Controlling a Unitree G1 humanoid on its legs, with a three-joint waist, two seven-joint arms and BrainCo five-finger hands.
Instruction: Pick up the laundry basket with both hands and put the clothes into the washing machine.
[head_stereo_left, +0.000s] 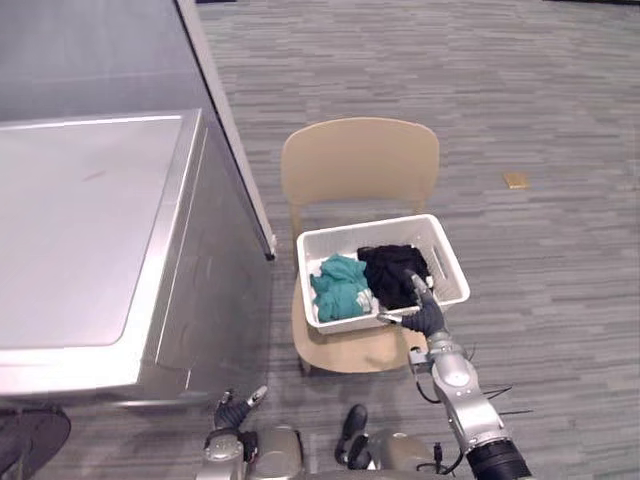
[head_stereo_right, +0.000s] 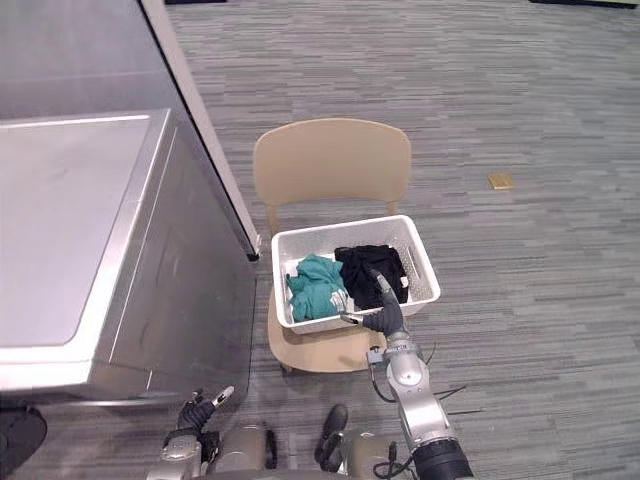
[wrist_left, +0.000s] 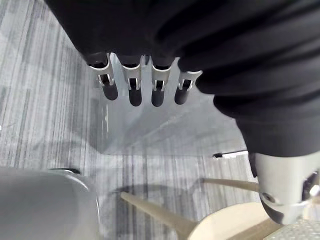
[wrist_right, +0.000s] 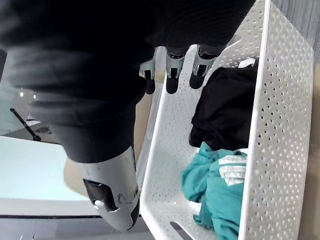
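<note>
A white perforated laundry basket (head_stereo_left: 372, 224) rests on the seat of a beige chair (head_stereo_left: 360, 160). Inside lie a teal garment (head_stereo_left: 340, 287) on the left and a black garment (head_stereo_left: 392, 272) on the right. My right hand (head_stereo_left: 425, 318) reaches over the basket's near rim, open, one finger pointing up over the black garment and the thumb along the rim. In the right wrist view its straight fingers (wrist_right: 171, 82) hang above the basket wall (wrist_right: 280, 125), holding nothing. My left hand (head_stereo_left: 232, 412) is low by the machine's front, open, its fingers (wrist_left: 131, 90) straight above the floor.
The silver washing machine (head_stereo_left: 90, 240) stands to the left of the chair, its top lid down. A grey panel rises behind it. A small tan piece (head_stereo_left: 516, 180) lies on the carpet at the right. Chair legs (wrist_left: 160, 217) show near my left hand.
</note>
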